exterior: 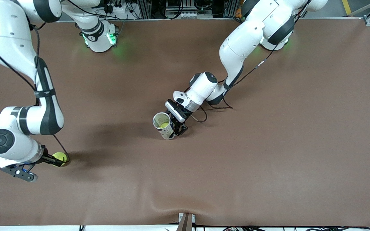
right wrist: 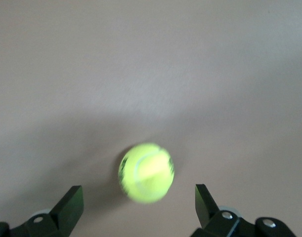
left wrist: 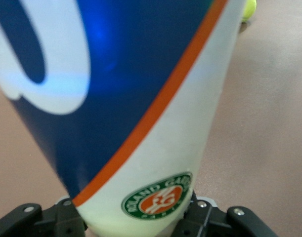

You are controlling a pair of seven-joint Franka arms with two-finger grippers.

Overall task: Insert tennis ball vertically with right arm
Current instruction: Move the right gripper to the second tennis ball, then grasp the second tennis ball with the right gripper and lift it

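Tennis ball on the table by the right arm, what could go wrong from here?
1. The tennis ball lies loose on the table below the right claw's open fingers; a nudge on closing could roll it away over the table.
2. The can is held upright by the left claw low on its side; a ball pressed in off-centre could tip or slip it.
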